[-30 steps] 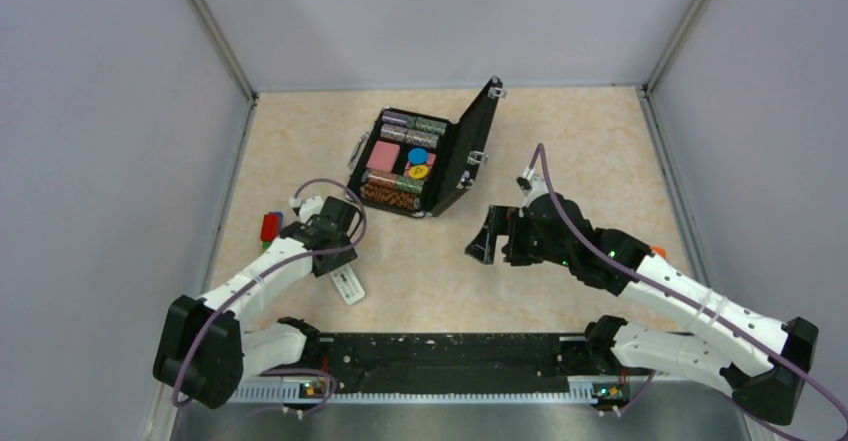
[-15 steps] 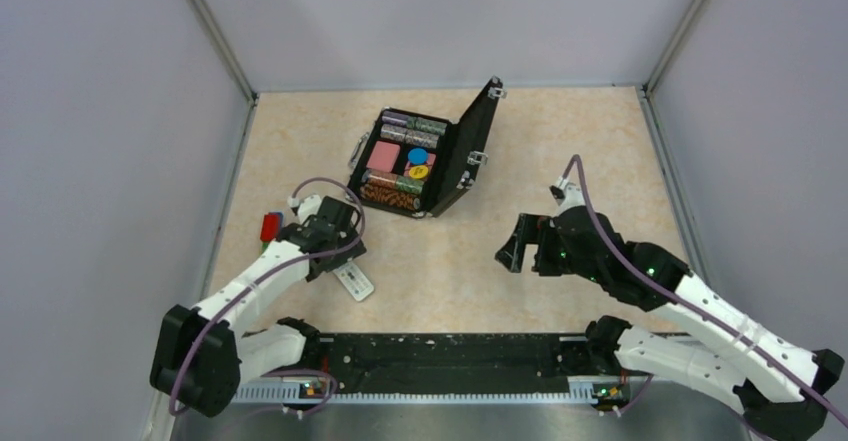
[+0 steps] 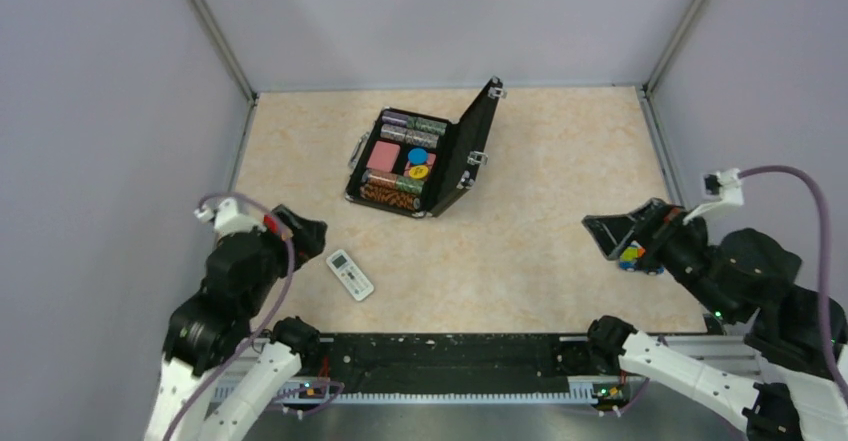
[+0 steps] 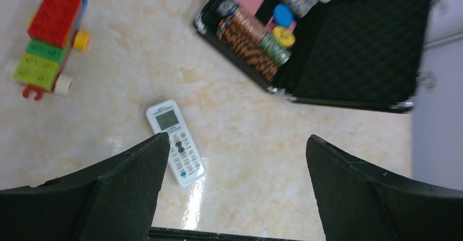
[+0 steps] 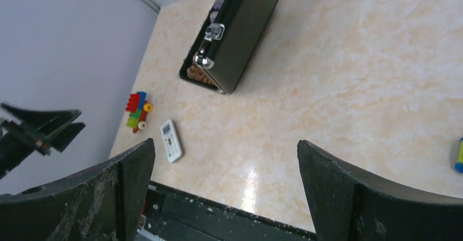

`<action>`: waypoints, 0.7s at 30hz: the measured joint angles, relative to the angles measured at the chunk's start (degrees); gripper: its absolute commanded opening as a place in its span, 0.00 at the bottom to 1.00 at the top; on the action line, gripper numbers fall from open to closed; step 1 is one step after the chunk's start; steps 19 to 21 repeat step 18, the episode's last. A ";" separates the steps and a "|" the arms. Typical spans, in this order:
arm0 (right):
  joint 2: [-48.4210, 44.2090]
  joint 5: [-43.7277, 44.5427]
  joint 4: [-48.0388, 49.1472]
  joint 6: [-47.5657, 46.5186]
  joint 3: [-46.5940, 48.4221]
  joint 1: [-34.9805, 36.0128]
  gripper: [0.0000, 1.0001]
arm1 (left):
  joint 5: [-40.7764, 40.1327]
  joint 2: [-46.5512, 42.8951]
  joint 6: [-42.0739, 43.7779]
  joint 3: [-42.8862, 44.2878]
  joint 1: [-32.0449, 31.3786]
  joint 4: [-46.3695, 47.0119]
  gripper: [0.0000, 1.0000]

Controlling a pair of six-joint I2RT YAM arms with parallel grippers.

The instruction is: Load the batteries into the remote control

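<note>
Holding my left gripper (image 3: 302, 233) wide open and empty, I see the remote control (image 3: 350, 274) just right of it by the desk's near edge, lying diagonally. The right gripper (image 5: 225, 145), also spread and empty, is much farther away.

top external: overhead, far, whole beige marbled table (image 3: 560, 181) | wrists: high, tilted down | shared: slim white remote (image 3: 350, 274) (image 4: 175, 142) (image 5: 171, 140), open black hinged case (image 3: 470, 151) (image 4: 355, 44) (image 5: 240, 33)
</note>
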 measured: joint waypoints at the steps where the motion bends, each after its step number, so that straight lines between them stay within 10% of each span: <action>1: -0.55 0.81 -0.44 -0.55 1.16 0.00 0.99 | -0.48 -3.39 0.44 1.25 0.00 -0.76 0.99; 21: -6.47 10.78 -7.15 -4.85 16.04 -0.02 0.99 | -7.02 -28.39 5.68 15.76 0.02 -11.10 0.99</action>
